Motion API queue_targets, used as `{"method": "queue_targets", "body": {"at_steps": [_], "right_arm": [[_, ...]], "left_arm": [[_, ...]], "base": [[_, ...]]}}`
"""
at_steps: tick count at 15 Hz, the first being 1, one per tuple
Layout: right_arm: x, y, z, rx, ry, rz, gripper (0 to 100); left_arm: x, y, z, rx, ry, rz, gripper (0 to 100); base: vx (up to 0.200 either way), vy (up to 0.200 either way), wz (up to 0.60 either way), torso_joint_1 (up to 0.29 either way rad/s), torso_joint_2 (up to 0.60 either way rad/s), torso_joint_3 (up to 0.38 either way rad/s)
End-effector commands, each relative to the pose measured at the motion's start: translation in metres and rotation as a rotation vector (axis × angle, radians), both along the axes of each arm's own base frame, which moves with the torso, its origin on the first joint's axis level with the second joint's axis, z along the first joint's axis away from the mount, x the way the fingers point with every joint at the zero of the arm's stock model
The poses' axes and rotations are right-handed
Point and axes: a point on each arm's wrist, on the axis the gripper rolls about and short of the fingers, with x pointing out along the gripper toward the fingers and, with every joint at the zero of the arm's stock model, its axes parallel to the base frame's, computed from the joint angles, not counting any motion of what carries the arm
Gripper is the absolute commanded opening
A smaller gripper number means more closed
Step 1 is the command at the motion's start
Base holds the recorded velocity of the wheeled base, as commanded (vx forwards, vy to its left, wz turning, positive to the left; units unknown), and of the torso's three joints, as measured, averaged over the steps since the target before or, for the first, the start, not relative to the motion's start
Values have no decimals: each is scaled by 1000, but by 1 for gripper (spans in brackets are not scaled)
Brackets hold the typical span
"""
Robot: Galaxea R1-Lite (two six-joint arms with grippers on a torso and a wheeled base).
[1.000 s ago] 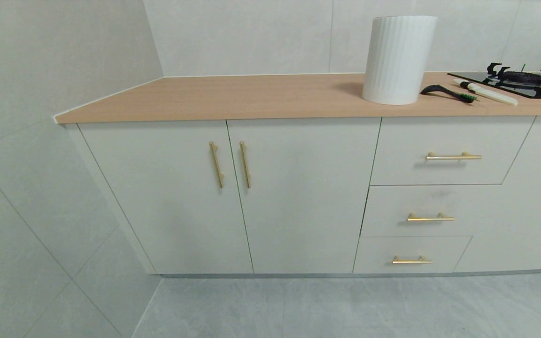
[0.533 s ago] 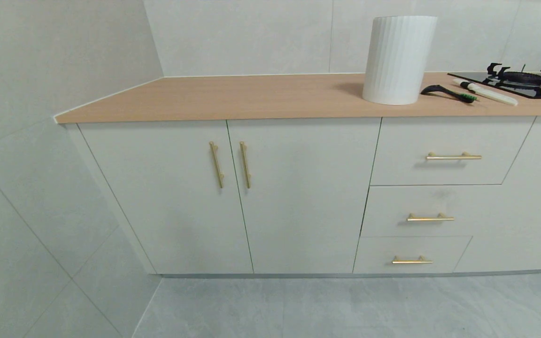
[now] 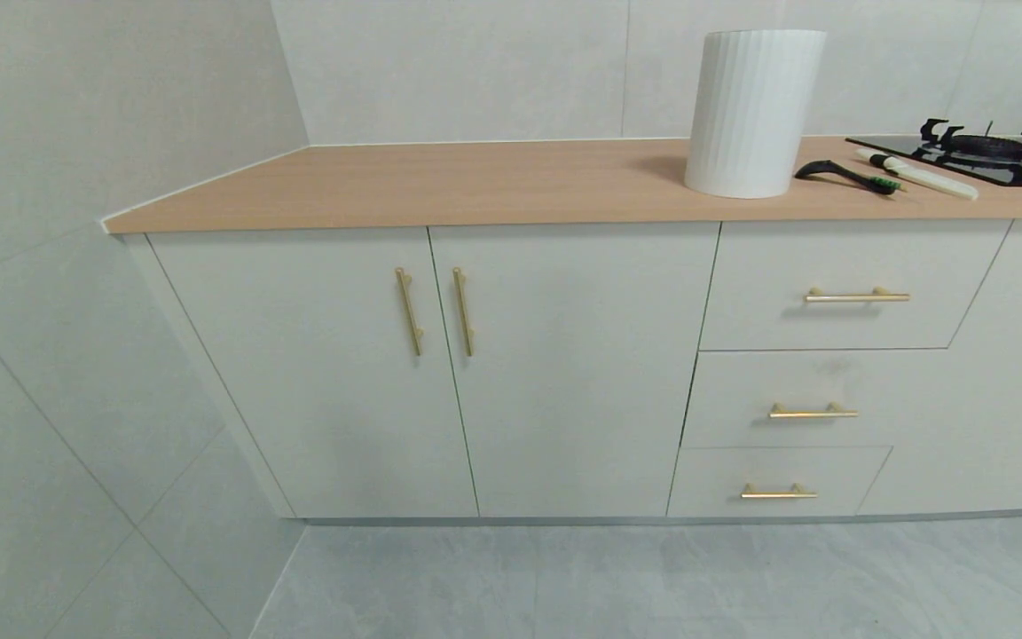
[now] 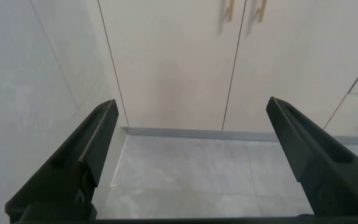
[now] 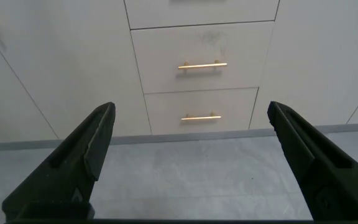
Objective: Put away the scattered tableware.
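Grippers at rest: left gripper (image 4: pixel 191 104) and right gripper (image 5: pixel 191 106) both spread wide and empty, low before the cabinet (image 3: pixel 564 373). Tableware lies well above them on the counter (image 3: pixel 440 186): spoon (image 3: pixel 844 175) and white utensil (image 3: pixel 923 176), beside the holder (image 3: pixel 750 111). Both look light, stiff, slim and probably slippery; pinch each mid-handle.

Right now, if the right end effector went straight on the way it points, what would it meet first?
Probably the bottom drawer: the open right end effector frames its front, with nothing between. It points about level, so the floor just in front of the drawer is unlikely to come first; depth is unclear.
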Motion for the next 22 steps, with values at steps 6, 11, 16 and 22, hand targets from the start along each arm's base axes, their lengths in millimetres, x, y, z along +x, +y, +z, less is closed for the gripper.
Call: {"method": "queue_targets", "body": {"at_steps": [6,11,16,22], "right_arm": [[0,0,-1,-51,10,14,100],[0,0,-1,-31,9,14,100],[0,0,-1,-31,9,14,100],[0,0,-1,-31,9,14,100]], "left_arm": [[0,0,0,30,5,-1,100],[0,0,0,27,5,-1,100],[0,0,0,15,4,-1,100],[0,0,0,15,4,-1,100]], "base": [[0,0,0,0,0,0],[0,0,0,0,0,0],[200,0,0,4,3,1],[133,0,0,3,-1,1]]}}
